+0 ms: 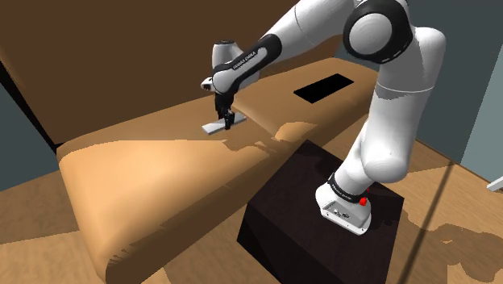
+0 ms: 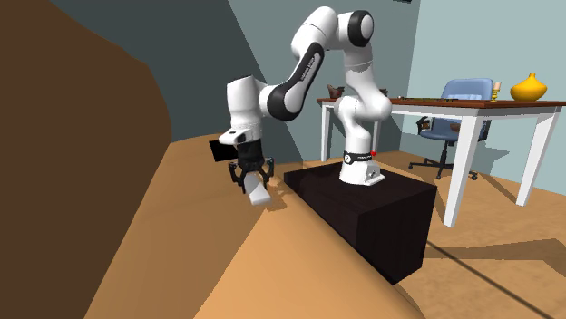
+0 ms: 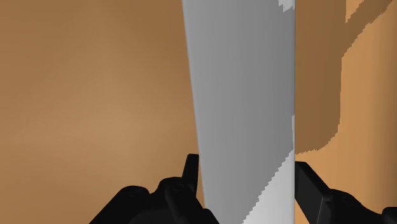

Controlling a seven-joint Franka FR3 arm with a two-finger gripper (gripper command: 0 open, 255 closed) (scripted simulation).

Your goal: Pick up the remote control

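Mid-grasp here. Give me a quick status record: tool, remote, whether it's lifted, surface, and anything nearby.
tool: down around the middle of the remote control
fingers: one on each long edge of the remote control, clasping it
remote control: flat, plain grey slab
lifted: cannot tell; looks tilted in the second exterior view
surface: tan cushion
stand: dark box beside the tan cushion
nearby: black rectangle farther along the tan cushion
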